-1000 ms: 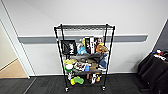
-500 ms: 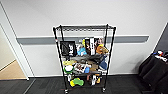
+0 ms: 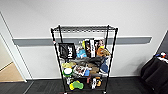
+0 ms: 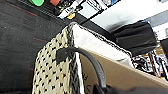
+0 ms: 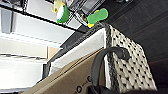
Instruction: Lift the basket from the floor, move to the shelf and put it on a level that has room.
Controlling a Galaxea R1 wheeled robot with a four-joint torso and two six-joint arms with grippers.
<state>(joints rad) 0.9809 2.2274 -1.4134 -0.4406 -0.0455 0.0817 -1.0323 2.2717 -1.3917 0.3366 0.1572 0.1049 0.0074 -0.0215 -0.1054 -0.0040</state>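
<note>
The basket (image 4: 50, 72), cream woven with a dark braided rim, hangs just above the floor (image 4: 20, 37) between my two arms. A brown cardboard box (image 4: 117, 75) lies inside it. One black loop handle (image 4: 95, 65) runs up into my left gripper (image 4: 102, 88), which is shut on it. At the basket's (image 5: 130, 65) other end, the second handle (image 5: 100, 60) runs into my right gripper (image 5: 96, 89), also shut. The shelf (image 3: 56, 50) stands straight ahead against the wall. Its top level (image 3: 83, 28) is bare wire grid.
The shelf's lower tiers are packed with a black bag (image 3: 67, 50), books (image 3: 91, 47) and green items (image 3: 76, 85). A doorway with tan wooden flooring (image 3: 10, 73) lies to the left. A dark cloth-covered object (image 3: 155, 72) stands at the right.
The shelf looks slightly larger and the dark object has slid toward the right edge, so the camera has come closer.
</note>
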